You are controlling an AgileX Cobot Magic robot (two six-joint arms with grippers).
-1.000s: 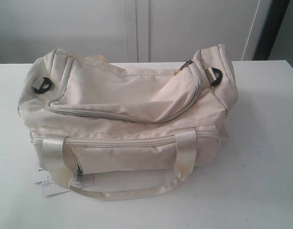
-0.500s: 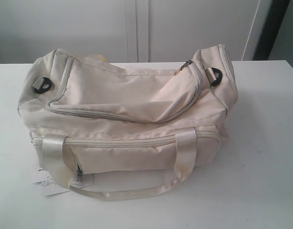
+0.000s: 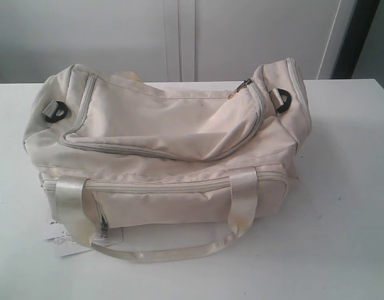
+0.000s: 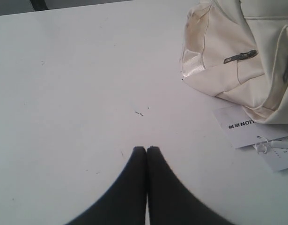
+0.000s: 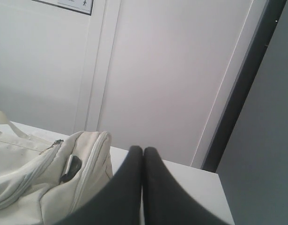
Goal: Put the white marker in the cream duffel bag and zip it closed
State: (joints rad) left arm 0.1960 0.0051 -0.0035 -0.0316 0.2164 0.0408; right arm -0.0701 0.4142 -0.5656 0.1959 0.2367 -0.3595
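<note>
The cream duffel bag lies on the white table, its curved top zipper drawn shut and its satin handle draped toward the front. No white marker shows in any view. Neither gripper appears in the exterior view. My left gripper is shut with nothing in it, hovering over bare table beside the bag's end. My right gripper is also shut and empty, raised next to the bag's other end, where a black ring sits.
A small white paper tag lies on the table by the bag's left end, also seen as the tag under the handle. Behind the table stand white cabinet doors and a dark post.
</note>
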